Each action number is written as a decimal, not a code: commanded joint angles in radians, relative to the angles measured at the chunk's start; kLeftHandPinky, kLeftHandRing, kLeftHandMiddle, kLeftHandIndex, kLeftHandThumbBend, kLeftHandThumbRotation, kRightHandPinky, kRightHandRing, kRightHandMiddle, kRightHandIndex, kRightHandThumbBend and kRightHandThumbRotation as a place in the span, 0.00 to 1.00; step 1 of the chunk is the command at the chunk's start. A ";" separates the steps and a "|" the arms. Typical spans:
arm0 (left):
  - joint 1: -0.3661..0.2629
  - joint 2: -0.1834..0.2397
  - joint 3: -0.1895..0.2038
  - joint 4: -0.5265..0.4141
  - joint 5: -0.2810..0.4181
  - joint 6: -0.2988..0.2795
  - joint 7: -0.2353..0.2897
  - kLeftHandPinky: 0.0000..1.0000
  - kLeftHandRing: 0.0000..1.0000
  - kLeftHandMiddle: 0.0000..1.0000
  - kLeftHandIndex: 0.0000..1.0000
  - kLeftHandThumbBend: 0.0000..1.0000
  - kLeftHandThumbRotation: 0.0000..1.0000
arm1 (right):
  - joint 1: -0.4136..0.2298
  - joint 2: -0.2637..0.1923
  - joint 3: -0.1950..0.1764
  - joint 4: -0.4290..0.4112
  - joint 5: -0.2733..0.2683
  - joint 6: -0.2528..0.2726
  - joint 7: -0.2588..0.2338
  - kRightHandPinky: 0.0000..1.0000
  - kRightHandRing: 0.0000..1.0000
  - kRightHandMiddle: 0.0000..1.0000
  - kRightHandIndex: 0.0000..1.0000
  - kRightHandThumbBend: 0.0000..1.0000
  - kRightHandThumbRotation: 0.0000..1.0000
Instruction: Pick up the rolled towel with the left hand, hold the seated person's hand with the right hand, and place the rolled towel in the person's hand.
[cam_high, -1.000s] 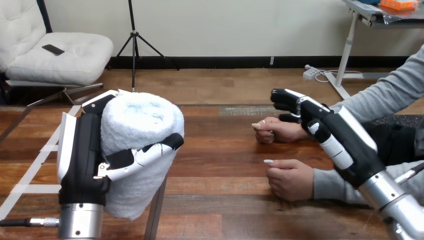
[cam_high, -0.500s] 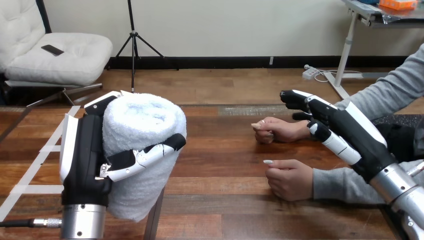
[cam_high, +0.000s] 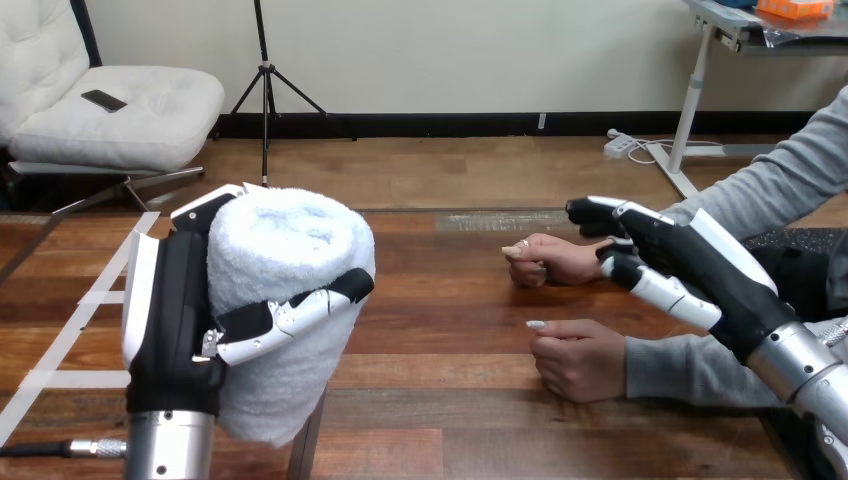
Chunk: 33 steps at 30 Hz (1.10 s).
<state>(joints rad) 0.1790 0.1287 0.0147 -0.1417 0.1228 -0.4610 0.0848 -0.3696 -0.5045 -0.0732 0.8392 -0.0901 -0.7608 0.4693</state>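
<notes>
My left hand (cam_high: 170, 320) stands upright at the left of the head view, its fingers and thumb curled round the white rolled towel (cam_high: 290, 250), which it holds on end above the table. At the right, my right hand (cam_high: 700, 265) hangs over the wrist of the person's farther hand (cam_high: 548, 262), fingers stretched out loosely and thumb beside the wrist, with no grip that I can see. That farther hand rests loosely fisted on the wood. The person's nearer hand (cam_high: 580, 358) lies curled on the table just in front of it.
The wooden table (cam_high: 440, 300) runs across the view, with bare wood between the towel and the person's hands. White tape lines (cam_high: 70, 330) cross its left part. The person's grey sleeves (cam_high: 690, 365) come in from the right edge.
My right hand has drifted right and a little lower, its fingers now reaching over the person's farther wrist. The left hand with the towel has barely moved. The person's hands stay put.
</notes>
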 joint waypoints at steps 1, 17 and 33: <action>-0.031 -0.015 0.004 -0.028 -0.018 -0.054 -0.003 0.25 0.30 0.37 0.40 0.62 0.00 | -0.095 -0.033 0.009 0.041 -0.015 -0.002 -0.020 0.76 0.84 0.87 0.87 0.80 0.77; -0.028 -0.024 0.015 -0.026 -0.023 -0.073 -0.012 0.25 0.30 0.37 0.40 0.62 0.00 | -0.131 -0.070 0.041 0.127 -0.067 0.037 -0.023 0.75 0.84 0.88 0.88 0.90 0.51; -0.028 -0.022 0.018 -0.029 -0.044 -0.093 -0.028 0.25 0.30 0.36 0.39 0.61 0.00 | -0.157 -0.106 0.077 0.178 -0.116 0.100 -0.014 0.80 0.87 0.89 0.89 0.92 0.32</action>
<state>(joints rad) 0.1981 0.1107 0.0192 -0.1416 0.0986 -0.5151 0.0612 -0.4156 -0.5692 -0.0081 1.0110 -0.1977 -0.6718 0.4588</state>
